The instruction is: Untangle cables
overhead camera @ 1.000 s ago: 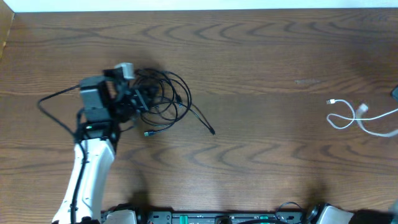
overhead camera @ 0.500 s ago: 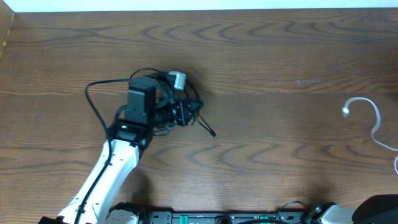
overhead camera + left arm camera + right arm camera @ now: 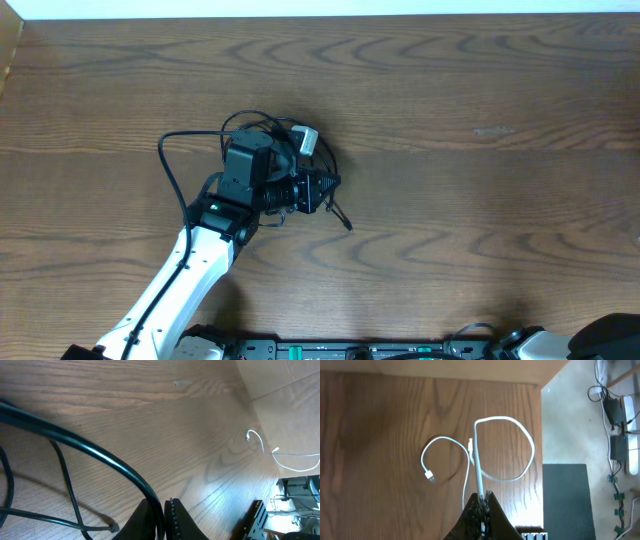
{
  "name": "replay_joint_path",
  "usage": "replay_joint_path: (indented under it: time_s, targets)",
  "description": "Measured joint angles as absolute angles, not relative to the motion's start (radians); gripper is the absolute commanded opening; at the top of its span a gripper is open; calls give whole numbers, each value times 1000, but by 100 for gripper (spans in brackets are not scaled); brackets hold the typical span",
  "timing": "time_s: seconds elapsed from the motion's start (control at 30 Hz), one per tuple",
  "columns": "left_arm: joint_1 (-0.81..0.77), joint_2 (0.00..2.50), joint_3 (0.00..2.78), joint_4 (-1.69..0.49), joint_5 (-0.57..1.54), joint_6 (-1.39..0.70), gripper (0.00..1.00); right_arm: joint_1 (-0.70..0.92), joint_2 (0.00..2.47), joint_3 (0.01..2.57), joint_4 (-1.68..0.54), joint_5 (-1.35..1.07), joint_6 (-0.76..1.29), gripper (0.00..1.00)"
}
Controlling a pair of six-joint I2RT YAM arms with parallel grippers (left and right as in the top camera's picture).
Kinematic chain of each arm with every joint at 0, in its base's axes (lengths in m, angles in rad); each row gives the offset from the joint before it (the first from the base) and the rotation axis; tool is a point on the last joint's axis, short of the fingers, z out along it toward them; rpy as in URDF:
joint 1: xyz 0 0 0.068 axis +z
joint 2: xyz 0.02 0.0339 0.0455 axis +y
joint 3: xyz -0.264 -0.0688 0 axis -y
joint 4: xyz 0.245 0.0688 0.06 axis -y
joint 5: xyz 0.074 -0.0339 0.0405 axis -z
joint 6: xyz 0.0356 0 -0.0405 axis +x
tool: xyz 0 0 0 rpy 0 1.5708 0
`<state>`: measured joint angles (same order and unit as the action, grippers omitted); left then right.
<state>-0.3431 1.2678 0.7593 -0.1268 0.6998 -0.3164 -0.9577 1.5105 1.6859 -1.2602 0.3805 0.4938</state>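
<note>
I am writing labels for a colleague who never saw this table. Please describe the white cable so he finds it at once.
Over the table, find the right end effector near the edge. It clamps the white cable, curled in two loops. Unlike the black cable, it is white.

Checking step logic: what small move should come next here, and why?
Probably open the left claw to let go of the black cable it pinches: the white cable, pinched in the right claw near the table edge, already lies well apart from it.
</note>
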Motion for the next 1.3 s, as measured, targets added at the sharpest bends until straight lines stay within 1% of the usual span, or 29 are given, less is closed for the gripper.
replay_joint_path:
  time_s: [0.27,0.53,1.07,1.3]
  targets:
    - [-343,1268,759,-170,696,-289,11,-1027,1563,1688,-1238,322,494,1]
    - [-343,1268,759,-192,696,-284,12,-1029,1666,1688,-1194,290,494,1]
    - [-343,1268,759,-202,696,-283,11,-1044,1844,1688,-1164,289,514,1]
    - [-343,1268,759,-202,696,-282,12,-1139,1847,1688,-1156,271,534,1]
